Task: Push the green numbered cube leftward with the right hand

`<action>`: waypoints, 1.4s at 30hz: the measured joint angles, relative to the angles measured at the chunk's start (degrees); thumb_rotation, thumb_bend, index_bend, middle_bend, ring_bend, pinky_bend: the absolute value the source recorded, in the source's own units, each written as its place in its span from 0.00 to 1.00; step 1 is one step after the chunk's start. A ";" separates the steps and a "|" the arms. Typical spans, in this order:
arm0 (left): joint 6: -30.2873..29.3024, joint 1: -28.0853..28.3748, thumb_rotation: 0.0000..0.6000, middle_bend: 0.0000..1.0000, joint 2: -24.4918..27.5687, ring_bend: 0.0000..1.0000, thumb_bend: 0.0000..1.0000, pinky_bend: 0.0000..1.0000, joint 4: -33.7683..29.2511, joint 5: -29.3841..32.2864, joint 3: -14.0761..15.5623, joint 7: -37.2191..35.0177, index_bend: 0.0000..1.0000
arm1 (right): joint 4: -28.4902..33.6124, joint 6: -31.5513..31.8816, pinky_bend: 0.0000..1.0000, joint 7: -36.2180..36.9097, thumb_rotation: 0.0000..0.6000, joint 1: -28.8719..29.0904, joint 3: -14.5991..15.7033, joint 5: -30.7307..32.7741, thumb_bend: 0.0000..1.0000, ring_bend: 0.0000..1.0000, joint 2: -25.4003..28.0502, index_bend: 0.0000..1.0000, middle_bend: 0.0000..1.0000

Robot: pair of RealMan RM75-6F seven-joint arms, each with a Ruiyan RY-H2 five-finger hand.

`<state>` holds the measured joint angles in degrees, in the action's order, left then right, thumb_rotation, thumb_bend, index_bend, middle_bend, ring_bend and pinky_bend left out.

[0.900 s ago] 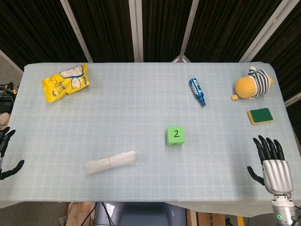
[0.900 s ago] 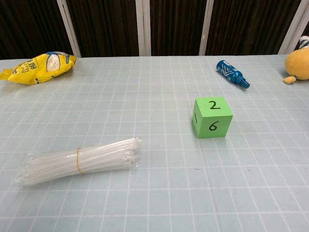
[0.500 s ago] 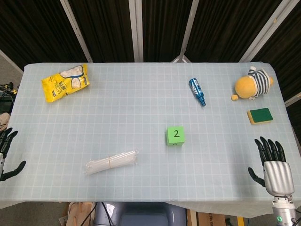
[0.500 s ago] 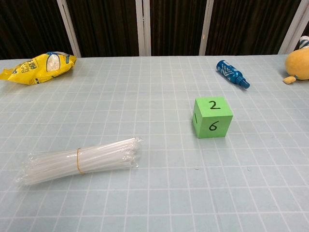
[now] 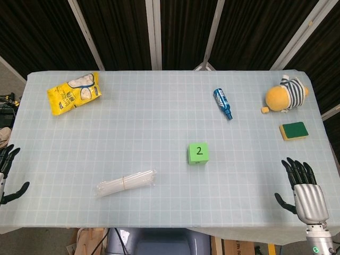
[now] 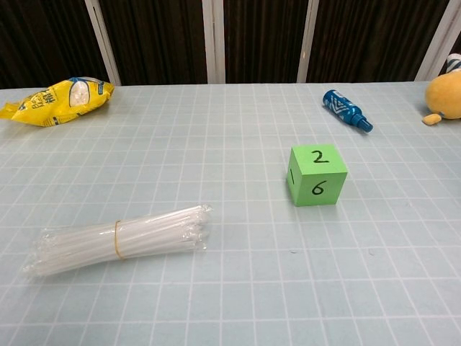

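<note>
The green numbered cube (image 5: 198,153) stands near the table's middle with a 2 on top; the chest view shows the cube (image 6: 316,175) with a 6 on its front face. My right hand (image 5: 303,190) hovers at the table's front right corner, well to the right of the cube, fingers spread and holding nothing. At the front left edge, off the table, my left hand (image 5: 6,175) is only partly in view, fingers apart and empty. Neither hand appears in the chest view.
A bundle of clear straws (image 5: 126,182) lies front left of the cube. A blue bottle (image 5: 223,103) lies behind it. A yellow snack bag (image 5: 73,92) sits far back left. A plush toy (image 5: 286,94) and a green sponge (image 5: 294,130) are at the right.
My right hand has drifted slightly toward the front edge and a little left. The cube and the other objects have not moved.
</note>
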<state>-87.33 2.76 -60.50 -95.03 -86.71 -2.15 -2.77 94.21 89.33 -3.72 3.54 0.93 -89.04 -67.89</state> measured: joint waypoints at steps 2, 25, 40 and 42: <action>0.13 0.12 1.00 0.00 0.09 0.00 0.34 0.00 -0.02 0.28 -0.20 -0.26 0.03 | 0.45 -0.90 0.14 -0.17 1.00 0.27 -0.02 -0.14 0.27 0.22 0.10 0.07 0.20; 1.66 0.87 1.00 0.00 -0.41 0.00 0.34 0.00 -0.48 1.67 -0.44 1.89 0.03 | 12.75 -32.48 0.65 -17.89 1.00 26.13 -12.58 25.83 0.76 0.79 3.55 0.12 0.82; 2.24 0.96 1.00 0.00 0.41 0.00 0.34 0.00 -0.38 2.62 -0.73 -0.01 0.03 | 12.55 -36.98 0.65 -39.85 1.00 44.71 -12.53 57.25 0.78 0.79 -2.76 0.12 0.82; 2.22 0.93 1.00 0.00 0.52 0.00 0.34 0.00 -0.35 2.65 -0.74 -0.33 0.03 | 12.26 -36.58 0.65 -41.41 1.00 47.07 -12.25 60.98 0.78 0.79 -3.61 0.12 0.82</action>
<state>-85.10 3.69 -59.97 -95.38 -84.05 -2.90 -3.09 106.48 52.74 -45.12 50.61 -11.33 -28.06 -71.49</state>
